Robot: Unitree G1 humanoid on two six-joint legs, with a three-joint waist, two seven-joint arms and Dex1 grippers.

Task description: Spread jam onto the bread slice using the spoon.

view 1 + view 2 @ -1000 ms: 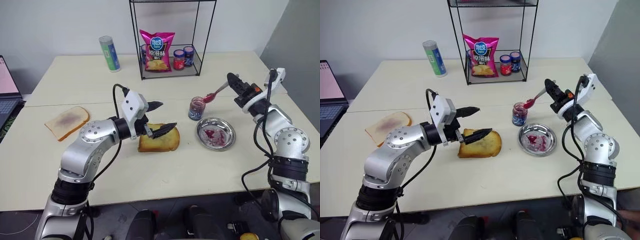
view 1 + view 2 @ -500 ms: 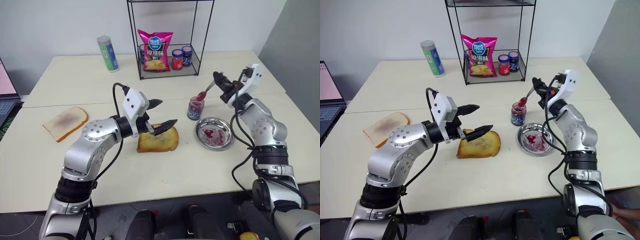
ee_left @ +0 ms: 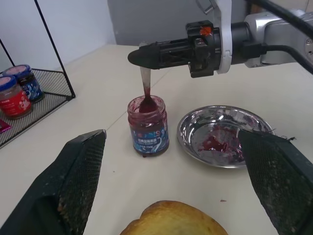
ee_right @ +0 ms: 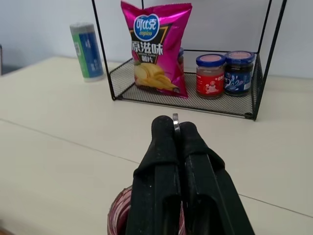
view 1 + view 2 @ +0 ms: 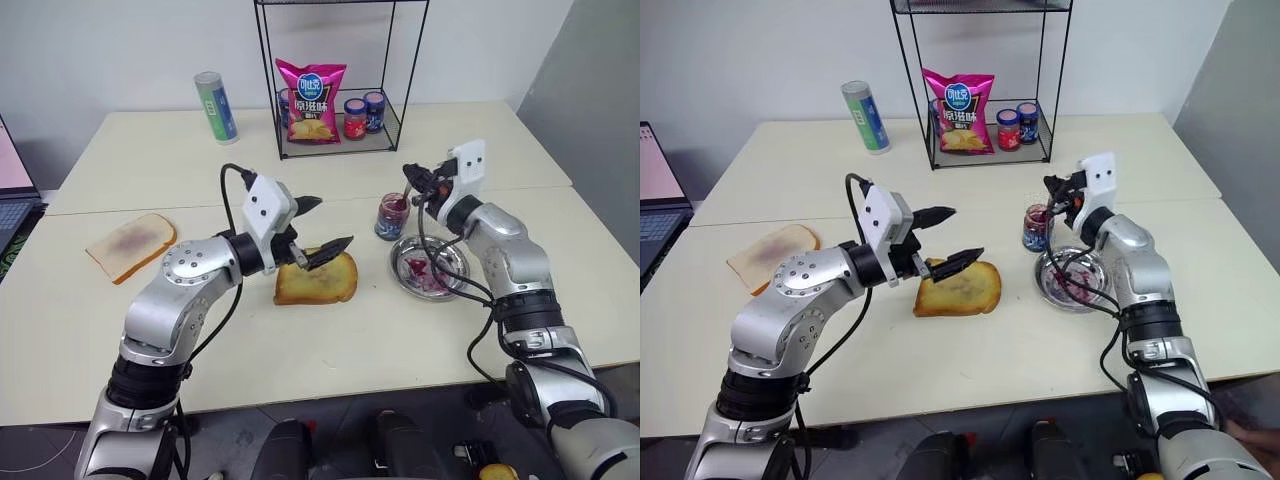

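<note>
The thick golden bread slice (image 5: 317,280) lies flat at the middle of the table. My left gripper (image 5: 330,224) hovers well above its left part, open and empty. To the right stands the small glass jar of dark red jam (image 5: 390,215). My right gripper (image 5: 410,178) is over the jar, shut on the handle of the spoon (image 3: 145,85). The spoon hangs nearly upright with its bowl down inside the jar's mouth. In the right wrist view the handle's end (image 4: 175,120) peeks out between the closed fingers.
A round metal dish (image 5: 462,262) smeared with jam sits right of the jar. A paler bread slice (image 5: 132,243) lies far left. At the back stand a wire rack (image 5: 340,150) with a chips bag (image 5: 312,100) and two lidded jars (image 5: 357,117), and a green-blue canister (image 5: 216,106).
My right gripper swung left and down and rolled, bringing the spoon from above and right of the jar to dip its bowl into it. The left arm stayed put.
</note>
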